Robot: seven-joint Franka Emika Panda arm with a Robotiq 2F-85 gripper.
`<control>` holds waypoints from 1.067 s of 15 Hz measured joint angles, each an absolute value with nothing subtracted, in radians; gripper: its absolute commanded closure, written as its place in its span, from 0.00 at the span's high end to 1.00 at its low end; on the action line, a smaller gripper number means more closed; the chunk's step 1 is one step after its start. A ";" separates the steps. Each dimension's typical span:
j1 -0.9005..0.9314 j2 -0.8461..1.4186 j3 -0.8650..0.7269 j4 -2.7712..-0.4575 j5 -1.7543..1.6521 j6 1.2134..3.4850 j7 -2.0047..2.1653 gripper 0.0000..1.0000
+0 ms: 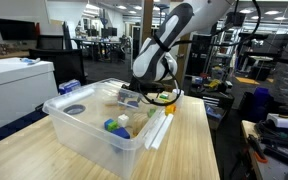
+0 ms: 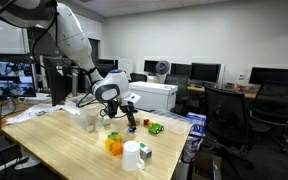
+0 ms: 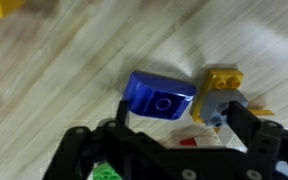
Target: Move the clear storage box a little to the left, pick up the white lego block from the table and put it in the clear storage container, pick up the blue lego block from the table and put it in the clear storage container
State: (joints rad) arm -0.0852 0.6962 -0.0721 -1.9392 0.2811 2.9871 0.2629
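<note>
The clear storage box stands on the wooden table in the foreground of an exterior view; a blue-and-green piece and a pale piece show inside it. My gripper hangs low just beyond the box's far wall, also seen in the other exterior view. In the wrist view the gripper is open over the table. The blue lego block lies between its fingers, close to the left one. A white piece with a red mark shows partly under the gripper; I cannot tell whether it is the white lego block.
A yellow-and-grey lego piece lies by the right finger. A handle latch sticks out at the box's side. An orange-yellow object, a white cup and a green piece sit on the table.
</note>
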 measured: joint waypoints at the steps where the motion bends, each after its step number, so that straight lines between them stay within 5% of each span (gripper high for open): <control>1: -0.086 0.696 -0.071 -1.939 0.281 2.987 0.263 1.00; 16: -0.170 0.586 0.001 -2.125 0.286 3.102 0.263 1.00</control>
